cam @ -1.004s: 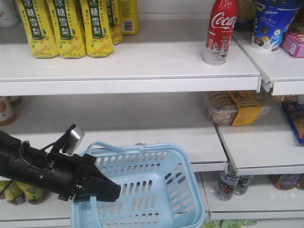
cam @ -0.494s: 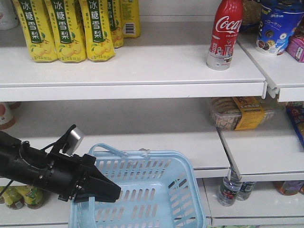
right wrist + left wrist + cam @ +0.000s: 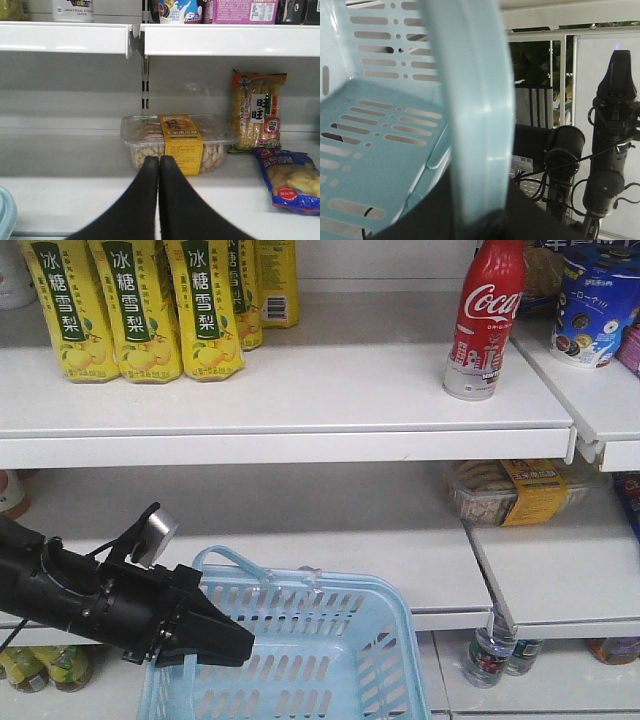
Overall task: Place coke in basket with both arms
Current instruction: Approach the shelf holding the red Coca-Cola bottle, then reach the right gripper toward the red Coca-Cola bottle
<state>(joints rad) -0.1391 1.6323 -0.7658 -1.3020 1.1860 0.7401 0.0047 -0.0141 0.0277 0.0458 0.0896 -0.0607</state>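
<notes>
Left tool [image 3: 238, 645] is clamped on the basket [image 3: 340, 590] at its near-left rim and holds it up in front of the lower shelves. In the left wrist view the pale blue edge runs straight through the closed jaws. Right tool [image 3: 159, 162] has its fingers pressed together with nothing between them. It points at a biscuit box [image 3: 177, 140] on the middle shelf [image 3: 75, 185].

The coke [image 3: 487, 320] stands upright on the upper shelf [image 3: 300, 390], near that shelf's right end and well apart from both tools. It is above and to the right of the basket, and one shelf higher than where the right tool aims. In the right wrist view, what looks like its silver base just shows at the top left edge. A blue tub [image 3: 595, 305] stands near it on the right; the space to its left is open as far as the yellow bottles [image 3: 140, 310].

The coke looks stiff and smooth, and its glossy red wrap is probably slippery. It is tall on a narrow foot, so a sideways nudge could topple it. If it is full, it will have some weight. The best hold is likely across the straight red body at about mid-height, below the tapering neck. For that the right tool would have to rise, spread its fingers and come in from the front.
</notes>
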